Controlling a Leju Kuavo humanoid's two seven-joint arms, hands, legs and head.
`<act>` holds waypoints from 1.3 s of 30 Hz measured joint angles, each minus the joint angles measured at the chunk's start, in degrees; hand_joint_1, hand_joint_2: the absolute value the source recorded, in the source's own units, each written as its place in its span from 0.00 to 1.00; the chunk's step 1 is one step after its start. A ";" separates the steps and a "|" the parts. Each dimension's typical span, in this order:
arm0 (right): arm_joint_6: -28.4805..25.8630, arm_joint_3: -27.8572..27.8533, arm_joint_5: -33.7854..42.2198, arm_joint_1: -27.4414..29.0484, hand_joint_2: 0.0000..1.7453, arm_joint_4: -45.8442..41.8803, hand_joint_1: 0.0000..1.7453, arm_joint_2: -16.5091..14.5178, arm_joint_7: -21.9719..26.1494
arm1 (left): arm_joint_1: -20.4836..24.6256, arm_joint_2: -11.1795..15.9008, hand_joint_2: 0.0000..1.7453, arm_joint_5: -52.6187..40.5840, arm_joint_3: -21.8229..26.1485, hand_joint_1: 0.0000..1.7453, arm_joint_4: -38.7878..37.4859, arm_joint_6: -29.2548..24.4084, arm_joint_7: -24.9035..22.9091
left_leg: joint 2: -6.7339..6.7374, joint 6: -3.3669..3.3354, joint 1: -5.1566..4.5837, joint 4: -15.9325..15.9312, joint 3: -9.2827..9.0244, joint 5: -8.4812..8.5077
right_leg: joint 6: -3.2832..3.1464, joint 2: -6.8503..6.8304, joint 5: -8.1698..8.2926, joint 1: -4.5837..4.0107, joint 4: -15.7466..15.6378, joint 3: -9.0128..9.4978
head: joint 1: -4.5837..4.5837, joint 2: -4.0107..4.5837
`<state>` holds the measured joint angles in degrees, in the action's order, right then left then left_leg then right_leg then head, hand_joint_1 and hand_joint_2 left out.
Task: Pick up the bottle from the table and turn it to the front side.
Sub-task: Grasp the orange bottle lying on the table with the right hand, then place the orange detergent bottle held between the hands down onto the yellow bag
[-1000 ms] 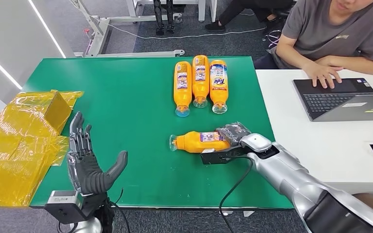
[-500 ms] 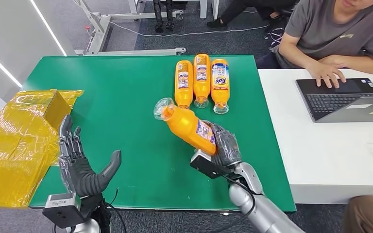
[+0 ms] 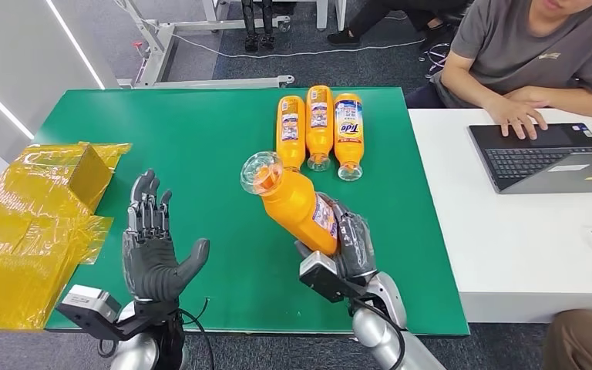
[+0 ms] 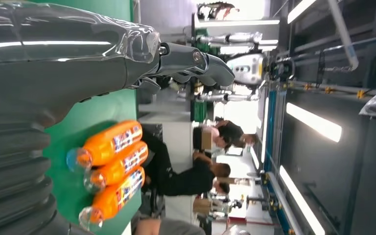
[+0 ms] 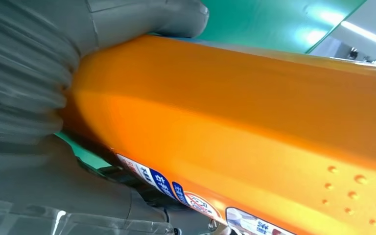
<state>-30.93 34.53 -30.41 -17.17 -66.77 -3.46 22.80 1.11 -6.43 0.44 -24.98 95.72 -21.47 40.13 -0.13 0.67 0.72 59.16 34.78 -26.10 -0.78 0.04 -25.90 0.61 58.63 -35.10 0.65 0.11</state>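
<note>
Yellow wrapping (image 3: 31, 223) lies at the green table's (image 3: 200, 146) left edge. The left hand (image 3: 153, 250) hovers spread. The right hand (image 3: 347, 247) grips the orange bottle (image 3: 297, 204), tilted above the table. A white desk (image 3: 509, 231) stands beside it.

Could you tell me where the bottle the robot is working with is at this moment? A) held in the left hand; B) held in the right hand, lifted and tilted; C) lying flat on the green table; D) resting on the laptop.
B: the right hand grips the orange bottle at its lower end, clear cap tilted up, while the left hand holds nothing.
</note>
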 joint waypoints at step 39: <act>19.21 9.20 -9.04 -10.45 1.00 7.32 1.00 -1.79 -0.73 | 2.87 -1.88 1.00 0.79 1.04 0.00 -5.52 4.97 -2.36 | 0.00 0.00 0.00 0.00 0.03 0.00 | 0.00 0.00 0.00 0.00 0.01 -0.03 | 0.01 0.00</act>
<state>-11.72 43.73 -39.46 -27.62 -59.45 -5.25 22.07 3.98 -8.31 1.22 -23.94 90.20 -16.50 37.77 -0.14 0.67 0.72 59.16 34.82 -26.10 -0.78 0.04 -25.90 0.61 58.63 -35.13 0.66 0.11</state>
